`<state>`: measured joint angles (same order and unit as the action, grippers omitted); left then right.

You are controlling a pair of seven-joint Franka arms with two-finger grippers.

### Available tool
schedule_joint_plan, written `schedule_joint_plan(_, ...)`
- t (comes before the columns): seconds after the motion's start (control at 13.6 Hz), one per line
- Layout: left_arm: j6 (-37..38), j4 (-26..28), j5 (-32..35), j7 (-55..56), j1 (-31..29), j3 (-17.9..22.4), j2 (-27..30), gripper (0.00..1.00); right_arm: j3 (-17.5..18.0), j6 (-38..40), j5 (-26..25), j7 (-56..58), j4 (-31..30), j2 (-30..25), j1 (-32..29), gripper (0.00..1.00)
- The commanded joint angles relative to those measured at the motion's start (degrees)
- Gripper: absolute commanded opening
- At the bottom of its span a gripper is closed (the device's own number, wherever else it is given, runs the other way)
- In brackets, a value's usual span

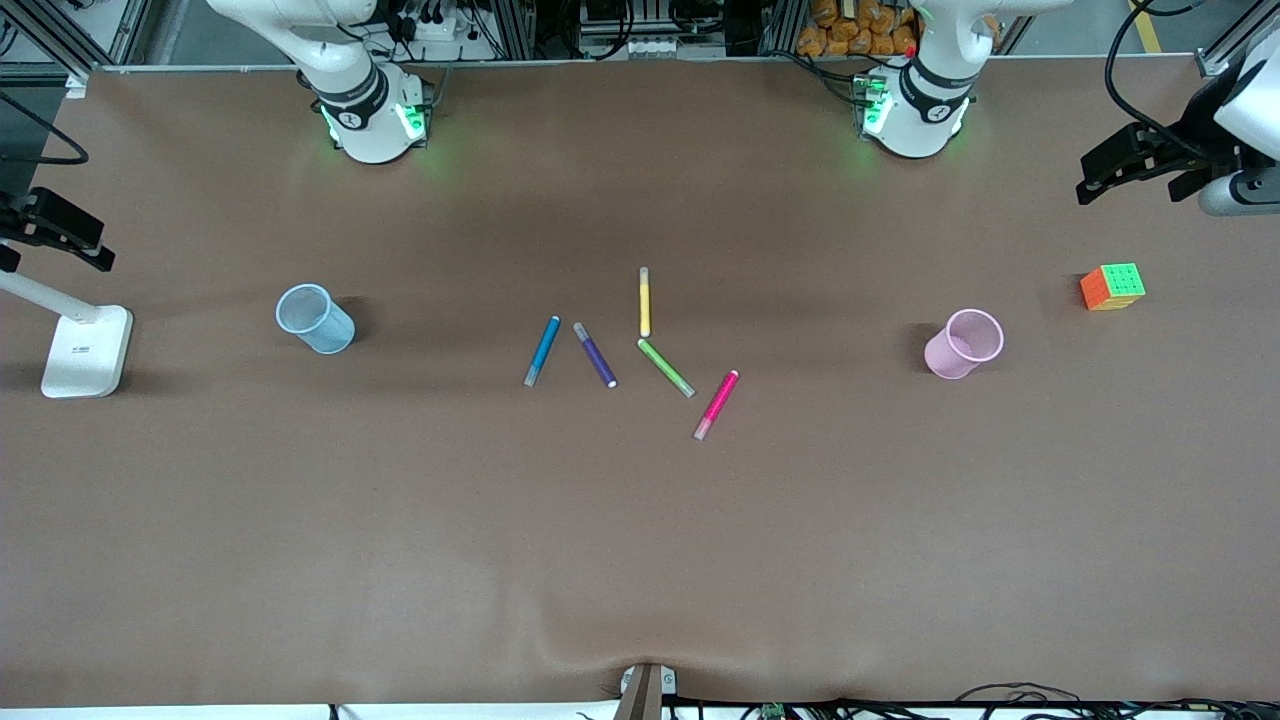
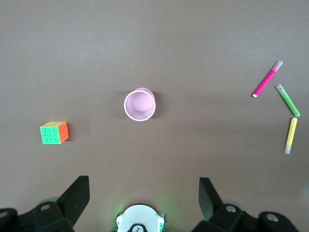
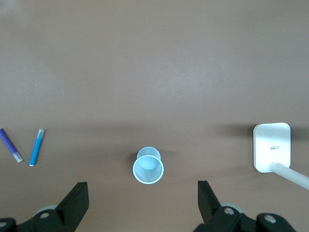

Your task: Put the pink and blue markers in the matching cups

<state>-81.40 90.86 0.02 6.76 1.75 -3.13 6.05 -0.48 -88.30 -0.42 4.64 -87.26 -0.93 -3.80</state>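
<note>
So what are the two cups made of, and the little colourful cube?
The blue cup and pink cup look like thin see-through plastic: the table's brown shows faintly through their walls. The cube seems to be hard plastic with bright, smooth tiles, likely a puzzle cube.

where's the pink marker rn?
The pink marker lies flat on the table mid-table, nearest the front camera of the five pens, beside the green marker, between it and the pink cup.
</note>
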Motion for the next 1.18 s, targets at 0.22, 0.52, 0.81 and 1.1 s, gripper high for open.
schedule_joint_plan(0.22, -0.1, -0.6, 0.1, -0.6, -0.3, -0.4, 0.0, 1.0, 0.3, 0.2, 0.5, 0.5, 0.3, -0.5, -0.5, 1.0)
schedule_joint_plan(0.52, -0.1, -0.6, 0.9, -0.3, 0.1, -0.6, -0.2, 1.0, 0.3, 0.1, 0.4, 0.5, 0.3, -0.5, -0.6, 1.0)
schedule_joint_plan(0.81, -0.1, -1.0, 0.8, 0.3, 0.1, -0.6, -0.2, 1.0, 0.2, 0.3, 0.4, 0.5, 0.3, -0.5, -0.6, 1.0)
schedule_joint_plan(1.1, -0.1, -1.0, 0.0, 0.4, 0.6, -0.7, -1.6, 1.0, 0.2, 0.6, 0.4, 0.5, 0.5, -0.5, -0.7, 1.0)
